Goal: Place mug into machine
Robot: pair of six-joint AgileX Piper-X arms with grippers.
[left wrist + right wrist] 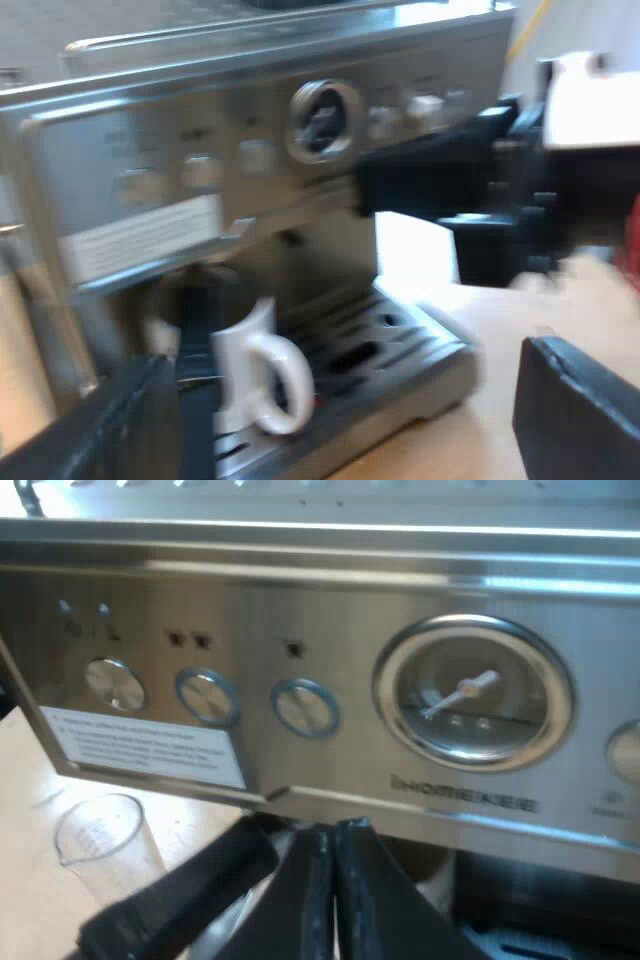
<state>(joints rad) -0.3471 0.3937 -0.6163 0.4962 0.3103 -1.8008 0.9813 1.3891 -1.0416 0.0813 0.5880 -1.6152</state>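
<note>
A white mug (250,370) stands upright on the espresso machine's drip tray (400,350), its handle turned toward my left arm. My left gripper (345,360) is open a short way back from the mug, with nothing between its wide-apart fingers. My right gripper (335,900) is shut and empty, just below the machine's front panel (300,630) and under the round gauge (470,695). A dark handle (180,895) slants beside its fingers. The right arm (450,180) is a black shape by the gauge (322,120).
A clear measuring glass (100,835) stands on the wooden table (30,780) beside the machine. A row of round buttons (205,695) and a white label (145,745) sit on the panel. Bare tabletop (500,330) lies past the drip tray.
</note>
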